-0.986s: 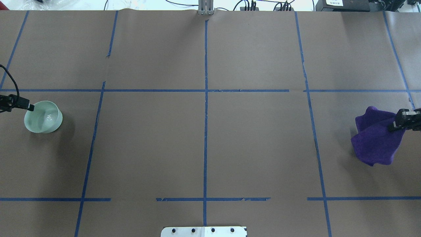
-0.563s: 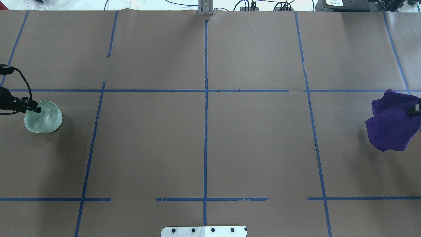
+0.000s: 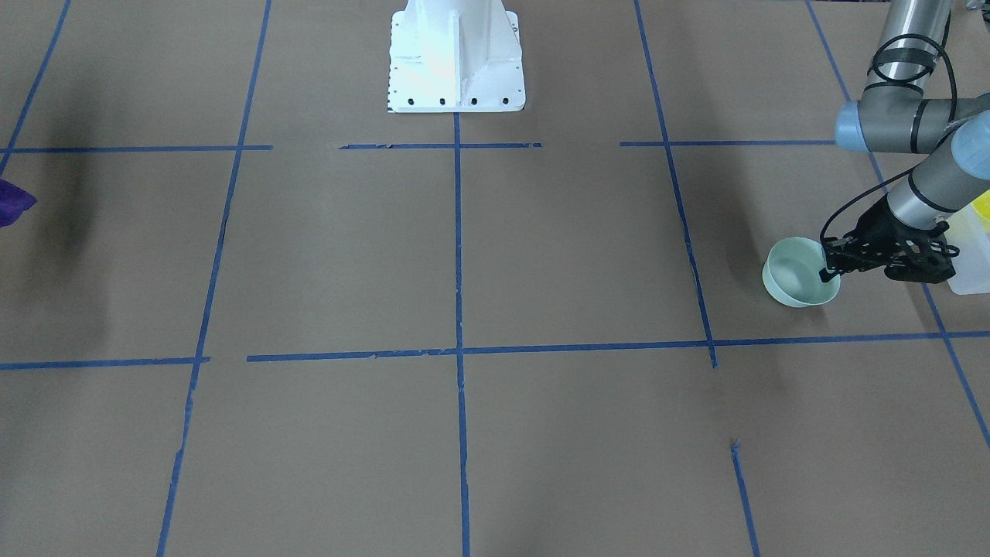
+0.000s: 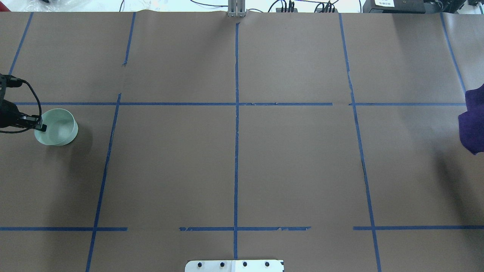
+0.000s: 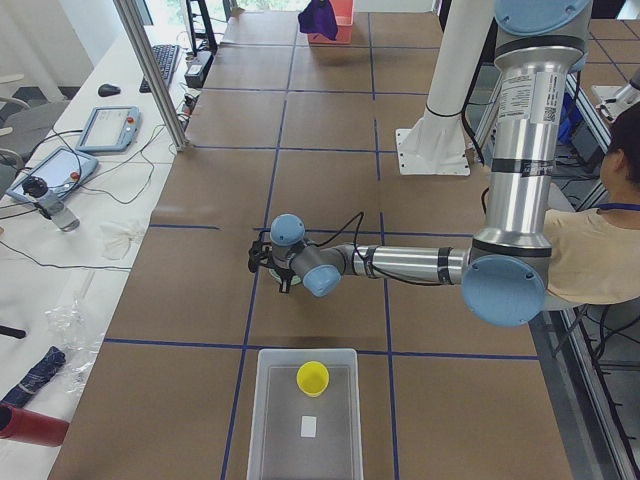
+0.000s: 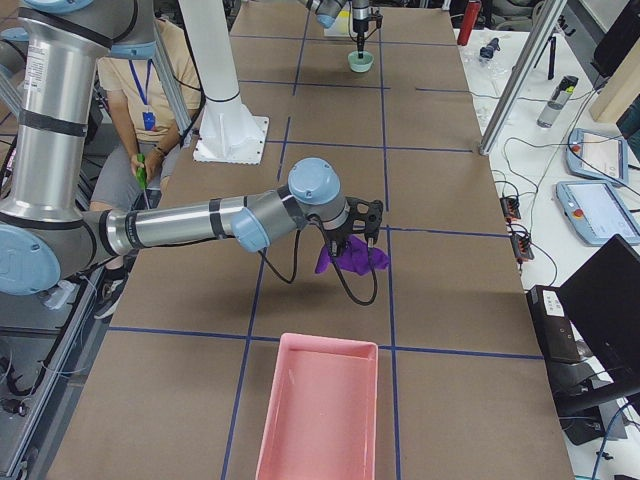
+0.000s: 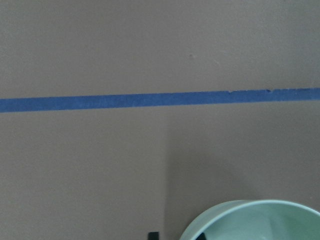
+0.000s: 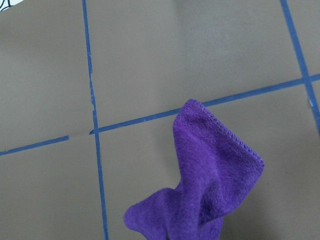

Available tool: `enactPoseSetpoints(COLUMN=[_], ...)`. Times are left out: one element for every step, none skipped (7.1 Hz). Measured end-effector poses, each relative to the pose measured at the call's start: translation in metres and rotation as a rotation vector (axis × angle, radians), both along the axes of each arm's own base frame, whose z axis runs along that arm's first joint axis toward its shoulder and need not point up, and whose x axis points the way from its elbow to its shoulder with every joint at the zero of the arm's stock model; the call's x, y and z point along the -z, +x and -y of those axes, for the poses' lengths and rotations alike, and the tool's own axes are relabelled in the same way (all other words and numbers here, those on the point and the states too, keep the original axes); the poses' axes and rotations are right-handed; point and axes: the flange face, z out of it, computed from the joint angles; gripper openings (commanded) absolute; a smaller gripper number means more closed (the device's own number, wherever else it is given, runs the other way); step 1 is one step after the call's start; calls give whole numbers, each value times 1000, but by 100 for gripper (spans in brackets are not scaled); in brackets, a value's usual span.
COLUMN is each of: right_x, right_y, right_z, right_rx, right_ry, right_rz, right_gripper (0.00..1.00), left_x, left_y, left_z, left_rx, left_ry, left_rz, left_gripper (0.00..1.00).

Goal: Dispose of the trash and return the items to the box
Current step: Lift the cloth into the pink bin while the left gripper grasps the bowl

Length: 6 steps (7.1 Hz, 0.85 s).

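The yellow cup point(image 5: 312, 377) sat in the translucent bin point(image 5: 262, 420) at the desk's point(image 4: 295, 170) left edge, while the left hand point(image 3: 829, 271) pinched the pale green bowl's point(image 3: 795, 285) rim and a purple cloth point(image 6: 352, 258) dangled below the right hand point(image 6: 350, 236), its grip impossible to tell, both seemingly not yet stowed.

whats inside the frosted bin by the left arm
The bin holds a yellow cup and a small flat white piece on its floor. Its near end is cut off, unseen.
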Motion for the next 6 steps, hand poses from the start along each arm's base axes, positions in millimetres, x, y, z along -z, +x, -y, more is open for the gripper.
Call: enactPoseSetpoints(right_x=[-17,-34,-54,-90,-143,-196], right_y=[39,81,113,131,140,143], right_z=[-6,-18,-30,-35,-37,-37], right_rx=[13,32,60,117,186,220], right_ry=[42,90,121,128,127,131], right_rz=[-57,-127,-202,-272,-312,-325], right_gripper=[0,0,0,0,0,0], left_x=[18,34,43,51,58,63], left_y=[0,2,0,-10,-34,-67], left_z=[-1,-3,-2,3,13,21], left_rx=[-8,-23,-29,-15,10,16], left_ry=[21,29,34,46,88,155], left_rz=[-28,-61,-81,-93,-96,-86], left_gripper=[0,0,0,0,0,0])
